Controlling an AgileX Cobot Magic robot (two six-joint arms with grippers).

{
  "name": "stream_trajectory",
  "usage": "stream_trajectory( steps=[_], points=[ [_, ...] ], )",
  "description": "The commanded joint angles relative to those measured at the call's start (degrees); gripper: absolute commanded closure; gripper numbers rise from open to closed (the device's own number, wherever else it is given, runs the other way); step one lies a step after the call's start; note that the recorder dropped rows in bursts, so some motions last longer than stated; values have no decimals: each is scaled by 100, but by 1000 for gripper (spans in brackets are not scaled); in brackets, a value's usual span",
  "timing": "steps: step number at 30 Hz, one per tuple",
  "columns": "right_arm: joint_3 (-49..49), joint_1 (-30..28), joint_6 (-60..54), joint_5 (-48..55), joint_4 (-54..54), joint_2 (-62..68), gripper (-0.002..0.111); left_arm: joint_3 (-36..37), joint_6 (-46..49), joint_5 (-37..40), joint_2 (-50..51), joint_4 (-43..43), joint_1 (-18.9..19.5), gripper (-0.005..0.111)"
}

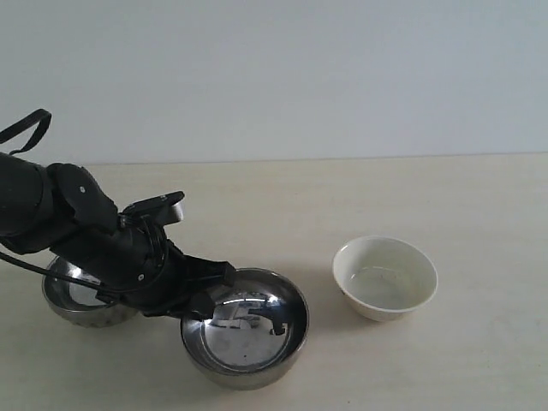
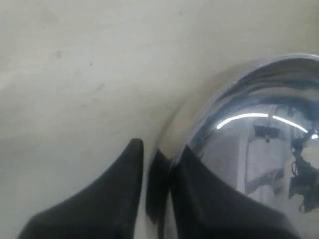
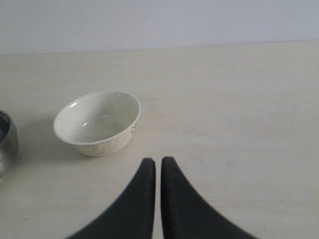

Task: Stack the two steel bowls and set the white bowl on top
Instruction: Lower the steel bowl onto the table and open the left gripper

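Observation:
One steel bowl [image 1: 248,330] is at the front middle of the table, and my left gripper [image 1: 205,295] is opening at its left rim. The left wrist view shows that steel bowl [image 2: 249,124] with one finger outside the wall and the other inside, my left gripper [image 2: 162,154] astride the rim. The second steel bowl [image 1: 73,295] stands at the left, partly hidden behind the left arm. To the right stands the white bowl [image 1: 385,278], upright and empty. My right gripper [image 3: 158,162] is shut on nothing, a short way from the white bowl [image 3: 97,122].
The pale wooden table [image 1: 479,214] runs back to a plain white wall. The front steel bowl's edge [image 3: 6,144] shows at the border of the right wrist view. The right arm is out of the exterior view.

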Motion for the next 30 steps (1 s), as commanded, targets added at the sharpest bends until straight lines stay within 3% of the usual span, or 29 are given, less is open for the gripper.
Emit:
stream_trajectory(
  steps=[1, 5, 30],
  points=[
    [23, -5, -2, -22, -44, -29, 108, 11, 21, -51, 0, -47, -28, 71],
    [23, -5, -2, -22, -44, -29, 108, 11, 21, 86, -11, -47, -28, 63],
    [23, -5, -2, -22, -44, -29, 108, 11, 214, 370, -1964, -96, -15, 63]
  ],
)
